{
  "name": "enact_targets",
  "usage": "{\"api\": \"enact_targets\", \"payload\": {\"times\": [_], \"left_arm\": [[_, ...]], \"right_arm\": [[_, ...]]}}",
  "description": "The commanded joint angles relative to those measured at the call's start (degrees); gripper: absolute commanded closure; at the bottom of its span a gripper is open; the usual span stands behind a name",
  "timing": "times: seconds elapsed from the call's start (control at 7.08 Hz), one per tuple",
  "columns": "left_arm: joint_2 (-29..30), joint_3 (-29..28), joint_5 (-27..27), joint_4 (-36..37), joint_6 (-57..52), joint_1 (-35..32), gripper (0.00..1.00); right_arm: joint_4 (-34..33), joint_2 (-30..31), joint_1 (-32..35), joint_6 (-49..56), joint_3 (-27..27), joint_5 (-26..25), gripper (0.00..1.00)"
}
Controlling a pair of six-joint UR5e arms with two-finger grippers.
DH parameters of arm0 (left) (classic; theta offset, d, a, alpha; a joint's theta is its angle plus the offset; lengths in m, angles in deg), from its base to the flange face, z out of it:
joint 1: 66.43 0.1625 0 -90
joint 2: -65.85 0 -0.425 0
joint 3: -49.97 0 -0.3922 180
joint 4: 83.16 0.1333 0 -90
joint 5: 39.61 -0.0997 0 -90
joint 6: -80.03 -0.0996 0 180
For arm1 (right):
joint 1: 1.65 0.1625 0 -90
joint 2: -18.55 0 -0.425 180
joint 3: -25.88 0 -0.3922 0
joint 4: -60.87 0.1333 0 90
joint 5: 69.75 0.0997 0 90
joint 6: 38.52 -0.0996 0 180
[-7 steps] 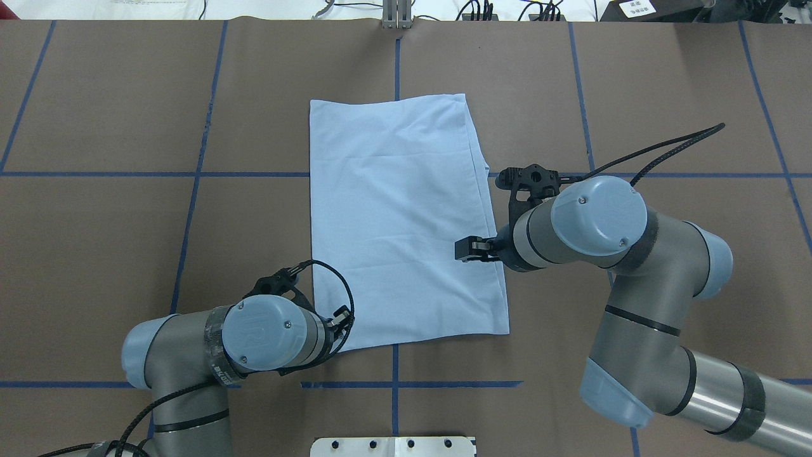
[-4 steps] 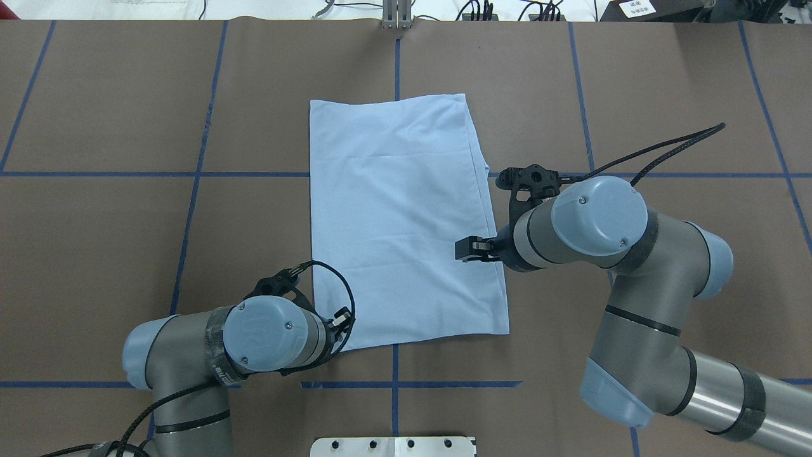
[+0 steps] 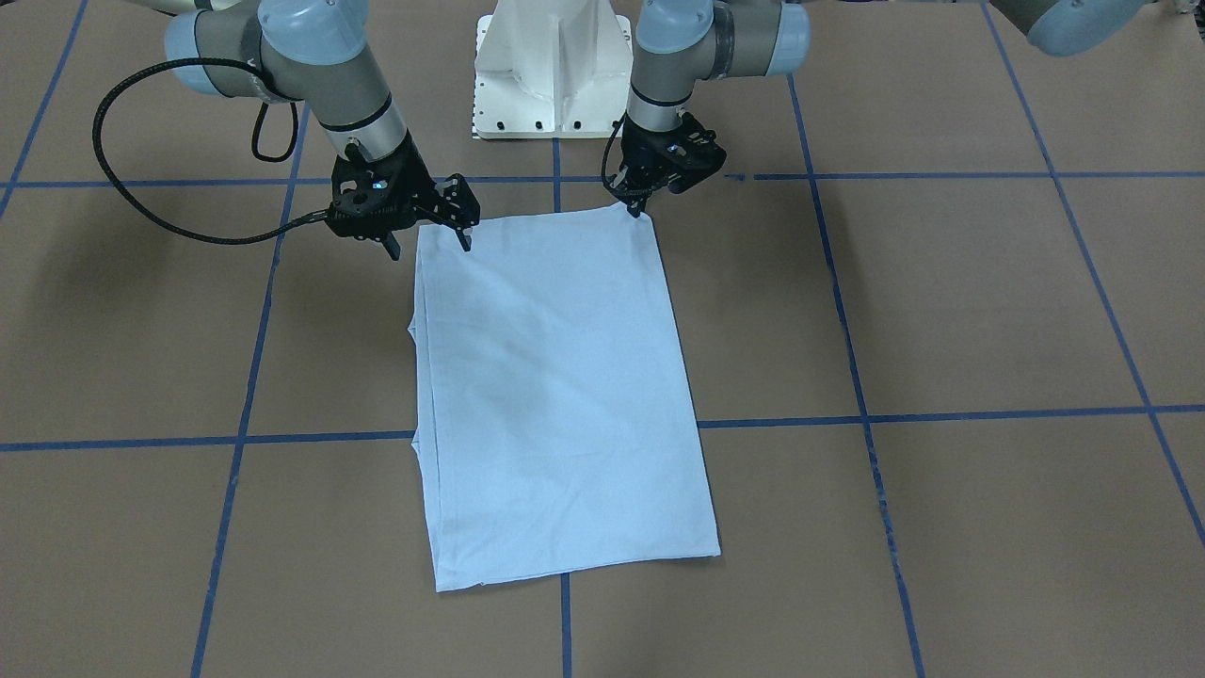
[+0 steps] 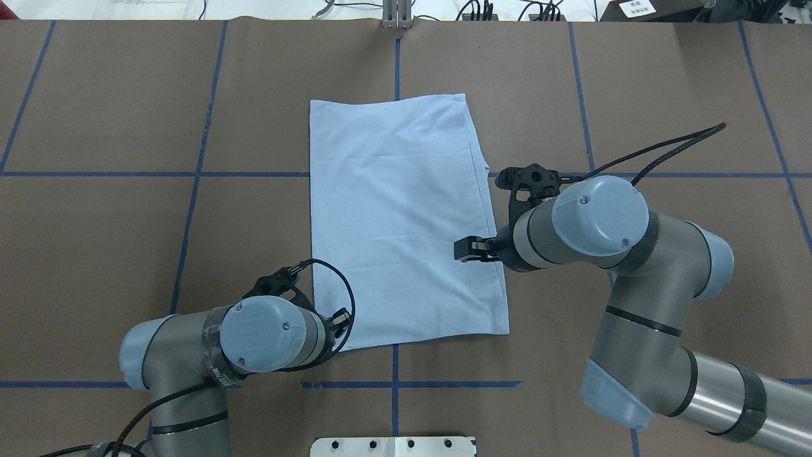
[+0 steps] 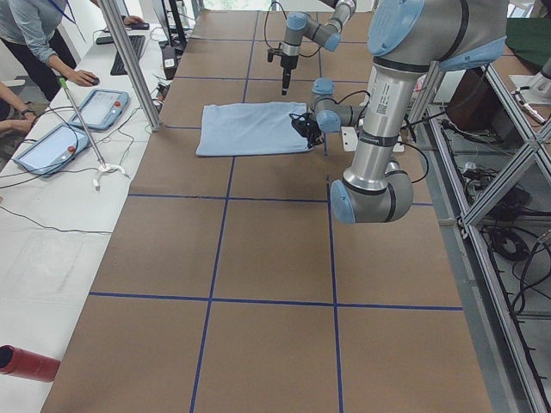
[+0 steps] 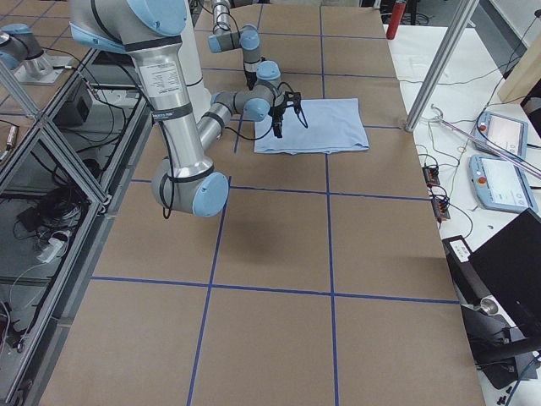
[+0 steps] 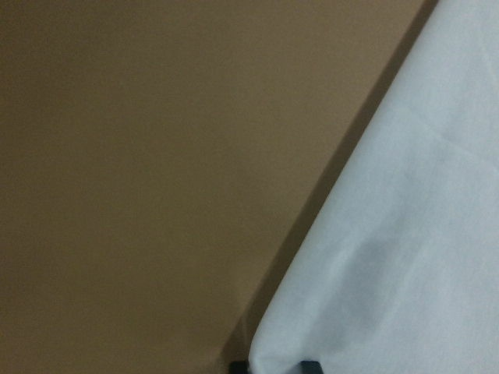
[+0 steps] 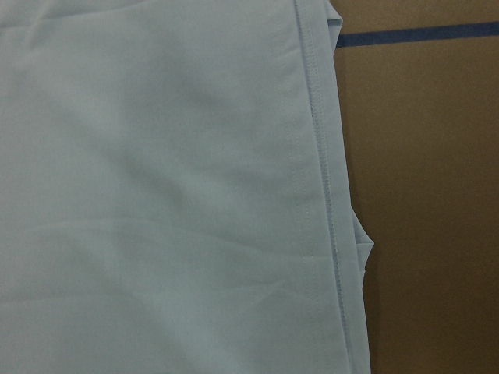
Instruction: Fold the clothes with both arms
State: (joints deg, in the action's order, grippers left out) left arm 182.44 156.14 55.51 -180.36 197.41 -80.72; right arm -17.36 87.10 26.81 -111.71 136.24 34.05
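Note:
The clothes are one light blue T-shirt (image 4: 399, 216) folded into a long rectangle, lying flat mid-table (image 3: 555, 395). My left gripper (image 3: 638, 205) sits at the shirt's near left corner (image 4: 341, 319). In the left wrist view that corner (image 7: 405, 257) runs down between two dark fingertips that stand close together, so the gripper looks shut on it. My right gripper (image 3: 428, 240) is open and straddles the shirt's right hemmed edge (image 8: 320, 195), with one fingertip (image 4: 466, 249) over the cloth. Collar and print are hidden.
The brown table cover carries a grid of blue tape lines (image 4: 196, 174). The white pedestal base (image 3: 551, 71) stands at the robot's edge. In the exterior left view a person (image 5: 34, 34) works at a side bench with tablets (image 5: 52, 146) past a metal pole (image 5: 129, 60).
The left arm's wrist has stayed in place. The shirt and the right arm look unchanged.

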Motion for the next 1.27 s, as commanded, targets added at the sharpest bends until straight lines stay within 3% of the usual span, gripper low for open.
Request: {"api": "enact_targets", "payload": {"times": [0.0, 0.28, 0.57, 1.13], "left_arm": [[-0.39, 2.63, 0.06, 0.09, -0.40, -0.04, 1.00], [0.04, 2.64, 0.15, 0.00, -0.40, 0.05, 1.00], [0.04, 2.55, 0.15, 0.00, -0.66, 0.05, 1.00], [0.39, 2.55, 0.24, 0.00, -0.66, 0.66, 1.00]], "right_arm": [[0.01, 0.10, -1.03, -1.24, 0.29, 0.00, 0.00], [0.10, -0.43, -5.06, -11.92, 0.55, -1.31, 0.00], [-0.16, 0.01, -10.51, -24.66, 0.64, -7.53, 0.00], [-5.26, 0.54, -11.14, -28.76, -1.28, -7.65, 0.00]]}}
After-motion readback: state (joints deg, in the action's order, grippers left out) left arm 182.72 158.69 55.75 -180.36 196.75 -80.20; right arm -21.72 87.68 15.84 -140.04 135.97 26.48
